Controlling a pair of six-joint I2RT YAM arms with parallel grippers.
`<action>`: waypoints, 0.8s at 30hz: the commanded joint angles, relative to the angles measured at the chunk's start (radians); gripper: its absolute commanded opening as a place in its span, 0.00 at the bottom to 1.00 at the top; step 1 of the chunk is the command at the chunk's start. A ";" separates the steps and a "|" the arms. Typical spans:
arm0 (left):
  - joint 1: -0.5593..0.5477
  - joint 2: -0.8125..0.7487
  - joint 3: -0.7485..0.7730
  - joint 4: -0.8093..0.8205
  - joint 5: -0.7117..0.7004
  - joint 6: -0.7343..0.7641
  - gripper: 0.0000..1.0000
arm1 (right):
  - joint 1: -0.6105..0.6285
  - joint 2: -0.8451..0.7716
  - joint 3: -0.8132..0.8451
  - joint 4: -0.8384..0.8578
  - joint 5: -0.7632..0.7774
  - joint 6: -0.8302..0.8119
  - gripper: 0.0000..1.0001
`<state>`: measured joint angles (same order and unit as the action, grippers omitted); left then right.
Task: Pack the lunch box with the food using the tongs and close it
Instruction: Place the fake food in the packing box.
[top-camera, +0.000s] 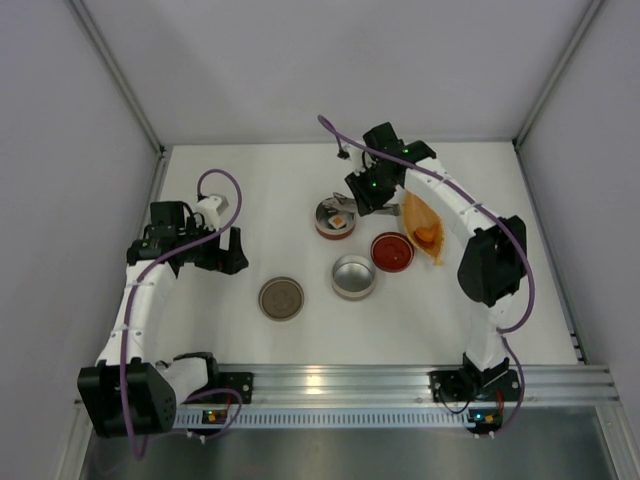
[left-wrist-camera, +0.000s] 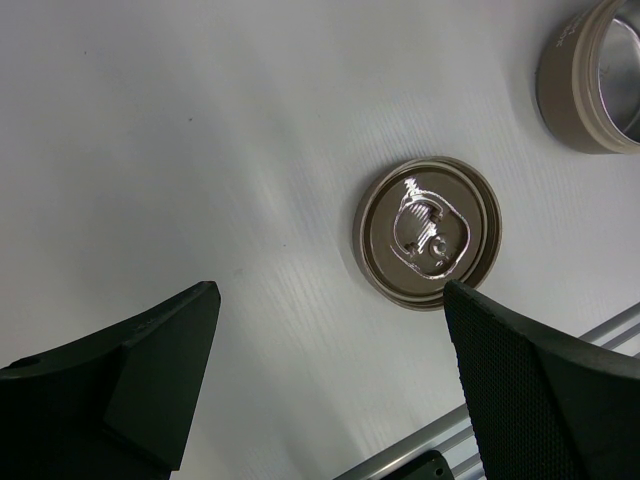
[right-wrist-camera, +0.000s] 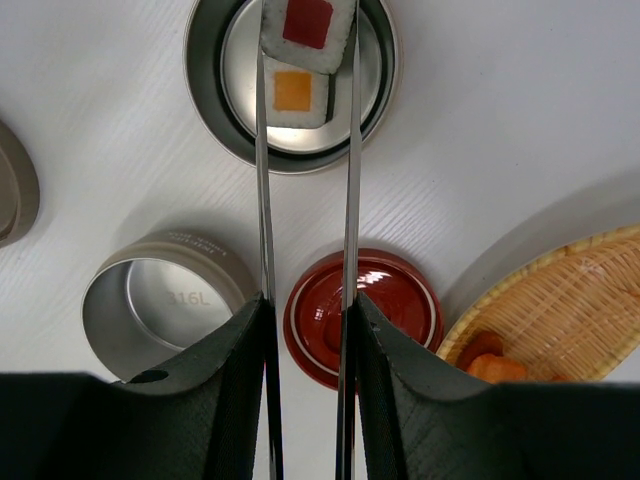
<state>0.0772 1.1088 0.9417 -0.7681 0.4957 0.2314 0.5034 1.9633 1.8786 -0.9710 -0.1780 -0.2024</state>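
My right gripper (right-wrist-camera: 308, 310) is shut on the slim metal tongs (right-wrist-camera: 263, 190), which reach out over a round steel tin of the lunch box (right-wrist-camera: 205, 90). The tong tips pinch a white food piece with a red top (right-wrist-camera: 310, 22). A second white piece with an orange top (right-wrist-camera: 293, 90) lies in the tin just below it. From above, the right gripper (top-camera: 360, 195) stands beside that tin (top-camera: 322, 226). My left gripper (left-wrist-camera: 330, 300) hangs open and empty over the table, near the flat round lid (left-wrist-camera: 428, 232).
A red bowl-shaped lid (right-wrist-camera: 375, 300) and an empty steel tin (right-wrist-camera: 160, 310) lie under the right wrist. An orange woven boat tray (right-wrist-camera: 570, 300) with orange chunks (right-wrist-camera: 495, 362) sits to the right. The aluminium rail (top-camera: 330, 380) runs along the near edge.
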 joint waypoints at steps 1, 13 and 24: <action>0.004 -0.010 -0.001 0.024 0.004 0.011 0.98 | 0.023 -0.026 -0.009 0.097 -0.009 -0.017 0.24; 0.004 -0.010 0.000 0.021 0.001 0.009 0.98 | 0.024 -0.021 -0.039 0.117 -0.003 -0.034 0.31; 0.004 -0.009 0.005 0.018 0.010 0.008 0.98 | 0.024 -0.043 -0.045 0.107 -0.006 -0.026 0.50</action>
<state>0.0772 1.1088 0.9417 -0.7681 0.4896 0.2317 0.5041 1.9629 1.8259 -0.9192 -0.1810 -0.2279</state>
